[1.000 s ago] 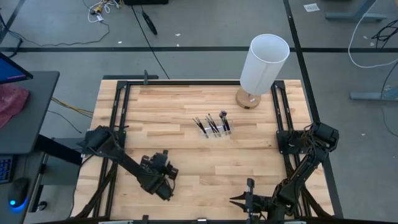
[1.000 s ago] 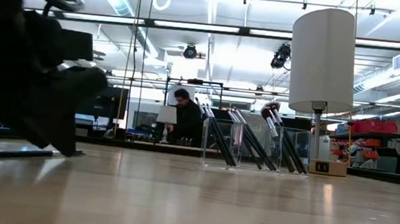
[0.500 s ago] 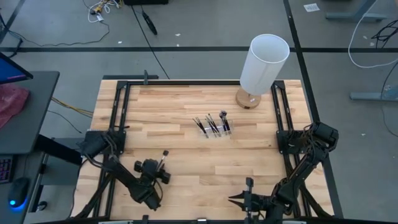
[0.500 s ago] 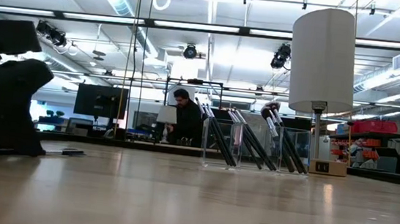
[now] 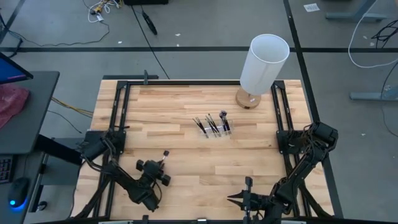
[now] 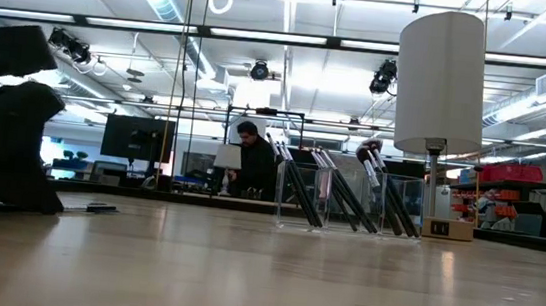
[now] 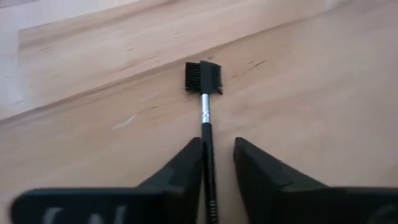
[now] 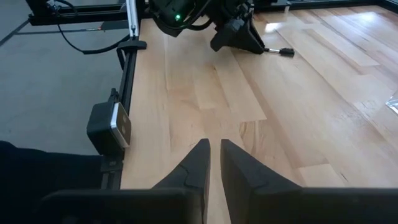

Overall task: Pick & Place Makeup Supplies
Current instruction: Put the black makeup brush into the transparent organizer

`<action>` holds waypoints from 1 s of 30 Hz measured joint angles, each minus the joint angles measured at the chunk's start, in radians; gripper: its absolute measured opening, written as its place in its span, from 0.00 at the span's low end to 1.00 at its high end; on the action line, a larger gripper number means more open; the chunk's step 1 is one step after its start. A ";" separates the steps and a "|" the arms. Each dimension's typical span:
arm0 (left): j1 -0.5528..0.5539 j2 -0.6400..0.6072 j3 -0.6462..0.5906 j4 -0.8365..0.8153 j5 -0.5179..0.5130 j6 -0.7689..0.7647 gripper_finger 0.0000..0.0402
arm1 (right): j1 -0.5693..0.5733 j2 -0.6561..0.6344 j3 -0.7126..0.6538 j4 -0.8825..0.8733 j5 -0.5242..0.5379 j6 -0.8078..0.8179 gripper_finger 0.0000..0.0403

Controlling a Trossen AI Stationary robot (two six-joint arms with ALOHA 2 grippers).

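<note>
Narrowing around a lone brush [image 7: 204, 106] lying flat on the surface, well short of the clear holder [image 5: 214, 129], your left end effector [image 7: 217, 155] has dropped (fingers not yet pinching); right end effector [image 8: 214, 163] idles, pressed nearly together.

Wooden plank desk [image 5: 186, 118] and what sits on it

A clear holder [image 5: 214, 130] of leaning makeup brushes [image 5: 211, 123] stands near the desk's middle; a tall white cylinder lamp [image 5: 263, 65] on a round wooden base sits at the far right corner; one black-tipped brush [image 7: 204, 109] lies flat near the left front.
</note>
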 joint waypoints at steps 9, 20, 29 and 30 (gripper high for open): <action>-0.079 -0.003 -0.110 0.151 -0.139 0.010 0.04 | 0.003 0.000 0.000 0.006 0.000 0.000 0.10; -0.097 0.004 -0.082 0.150 -0.177 0.076 0.03 | 0.003 0.000 0.000 0.006 0.000 -0.004 0.10; -0.098 -0.036 -0.044 0.203 -0.198 0.150 0.03 | 0.000 0.000 0.000 0.006 0.000 -0.004 0.10; -0.099 -0.039 -0.042 0.229 -0.208 0.165 0.03 | -0.002 0.000 0.000 0.006 0.000 -0.004 0.10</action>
